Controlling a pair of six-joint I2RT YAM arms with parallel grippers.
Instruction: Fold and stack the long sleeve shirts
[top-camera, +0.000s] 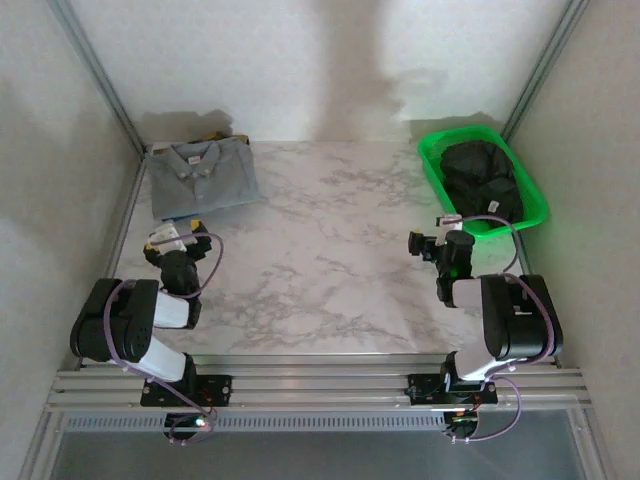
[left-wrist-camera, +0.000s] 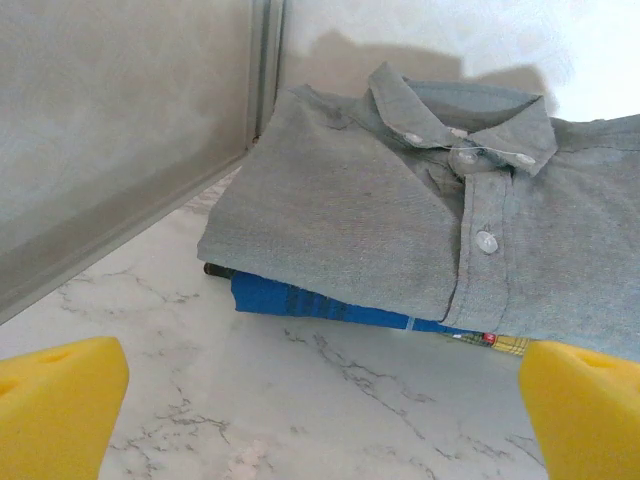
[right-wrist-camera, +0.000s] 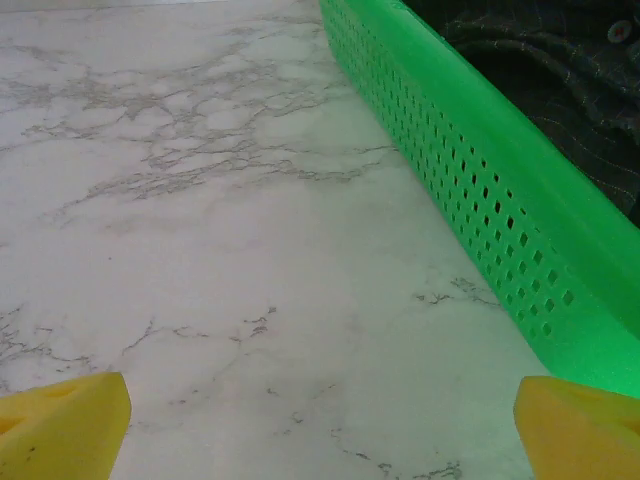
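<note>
Far-left corner: grey-blue shirt (top-camera: 203, 178), collar facing away; left gripper (left-wrist-camera: 322, 410), right gripper (right-wrist-camera: 320, 415) spread.

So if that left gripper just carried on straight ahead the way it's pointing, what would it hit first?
Most likely the folded grey-blue shirt, lying straight ahead of the open left gripper, with bare table between. Depth is unclear, so it might catch the blue fabric underneath first.

Bare marble table (top-camera: 330, 250) lies between shirt stack (top-camera: 203, 175) and basket (top-camera: 430, 170).
</note>
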